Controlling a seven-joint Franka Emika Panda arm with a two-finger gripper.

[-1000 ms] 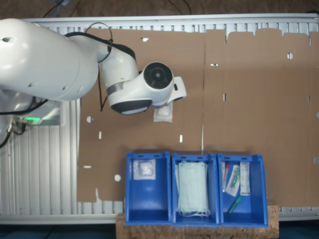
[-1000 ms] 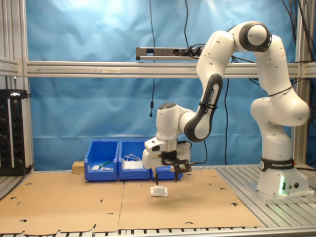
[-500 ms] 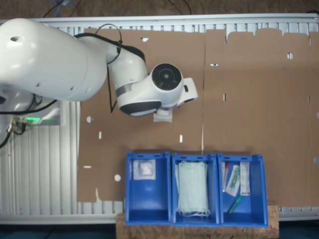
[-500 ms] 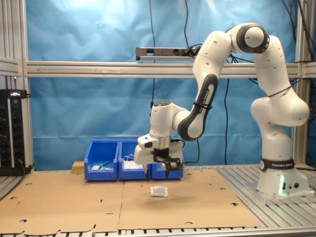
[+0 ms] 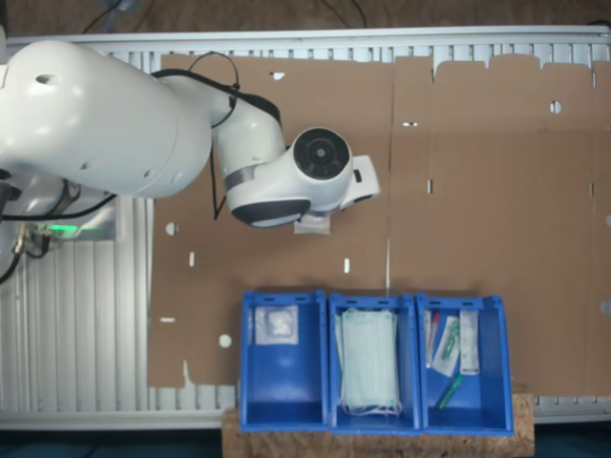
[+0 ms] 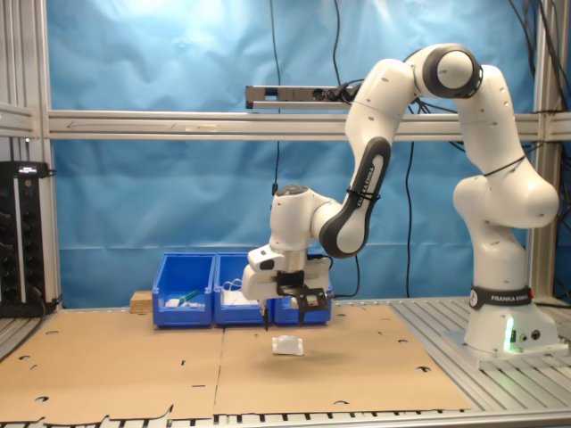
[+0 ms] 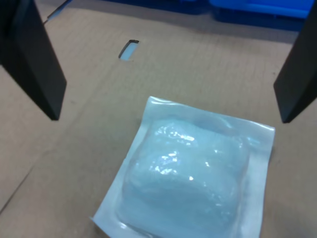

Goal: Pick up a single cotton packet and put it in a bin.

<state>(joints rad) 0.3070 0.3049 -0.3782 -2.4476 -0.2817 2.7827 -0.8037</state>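
Observation:
A cotton packet (image 7: 188, 178), square and translucent white with a pad inside, lies flat on the brown cardboard; it also shows as the cotton packet (image 6: 287, 345) and as the cotton packet (image 5: 313, 227), whose edge peeks from under the arm's hand. My gripper (image 6: 285, 319) hangs open a short way above it without touching. In the wrist view the gripper (image 7: 168, 111) has its two black fingers (image 7: 34, 59) wide apart on either side of the packet. The bin (image 5: 282, 382), blue, stands at the first exterior view's lower left of three, with one small white packet (image 5: 277, 326) inside.
Two more blue bins stand beside it: the middle bin (image 5: 332, 382) holds pale green masks, the other bin (image 5: 496, 382) holds slim assorted packets. The cardboard sheet (image 5: 496, 210) covers the table, with small cut-outs. The robot base (image 6: 504, 330) stands at the second exterior view's right.
The gripper has shifted over the packet, toward the second exterior view's left. The packet has stayed on the cardboard, and the hand now covers more of it from above.

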